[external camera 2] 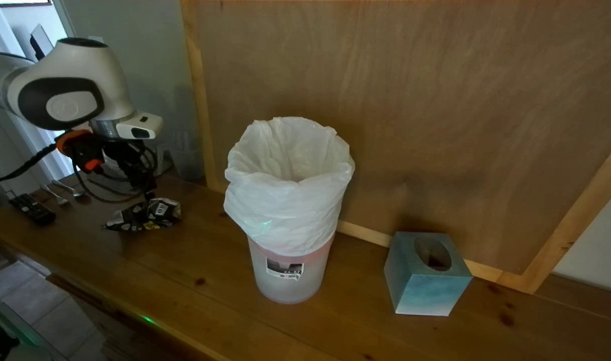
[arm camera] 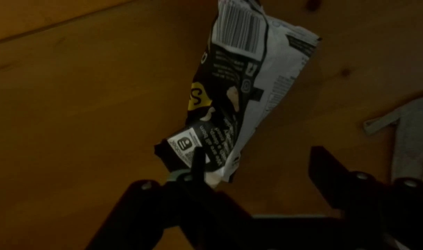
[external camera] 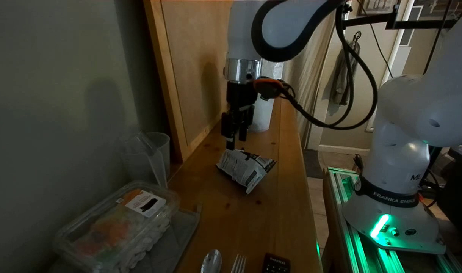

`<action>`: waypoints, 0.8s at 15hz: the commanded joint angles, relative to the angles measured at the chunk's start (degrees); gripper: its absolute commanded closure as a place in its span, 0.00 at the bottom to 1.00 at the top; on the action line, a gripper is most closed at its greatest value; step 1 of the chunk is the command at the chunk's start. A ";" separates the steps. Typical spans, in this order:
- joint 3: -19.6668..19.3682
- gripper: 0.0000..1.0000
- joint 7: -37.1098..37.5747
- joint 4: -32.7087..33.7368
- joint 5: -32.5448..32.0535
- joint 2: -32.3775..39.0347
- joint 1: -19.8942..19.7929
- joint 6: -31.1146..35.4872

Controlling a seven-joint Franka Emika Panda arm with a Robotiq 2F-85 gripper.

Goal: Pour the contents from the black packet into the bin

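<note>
The black and white packet (external camera: 246,168) lies tilted on the wooden table. Its printed black face with a barcode shows in the wrist view (arm camera: 228,80), and it also shows in an exterior view (external camera 2: 147,215). My gripper (arm camera: 256,152) is open above the packet's near end. In the wrist view one finger overlaps the packet's lower corner and the other finger is over bare wood to the right. I cannot tell if the finger touches the packet. The bin (external camera 2: 287,215), with a white liner folded over its rim, stands upright; it is partly hidden behind the gripper in an exterior view (external camera: 261,117).
A blue tissue box (external camera 2: 428,281) stands beyond the bin by the wooden panel (external camera 2: 410,110). A clear food box (external camera: 121,227) rests on a grey cloth (external camera: 181,227). Clear plastic jugs (external camera: 145,159), a spoon (external camera: 212,261), a fork (external camera: 238,264) and a remote (external camera: 276,263) are nearby.
</note>
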 commanded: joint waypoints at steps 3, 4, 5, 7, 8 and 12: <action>0.14 0.00 -0.18 2.88 -5.07 -8.27 0.06 -7.56; 0.29 0.00 -0.38 3.52 -6.17 -9.85 0.00 -9.21; 0.41 0.00 -0.64 4.23 -7.32 -11.40 -0.06 -10.60; 0.50 0.00 -1.17 5.61 -8.91 -13.92 0.07 -13.32; 0.53 0.00 -1.48 6.05 -9.37 -15.16 0.23 -14.51; 0.08 0.00 -2.42 8.81 -9.04 -18.40 0.64 -19.31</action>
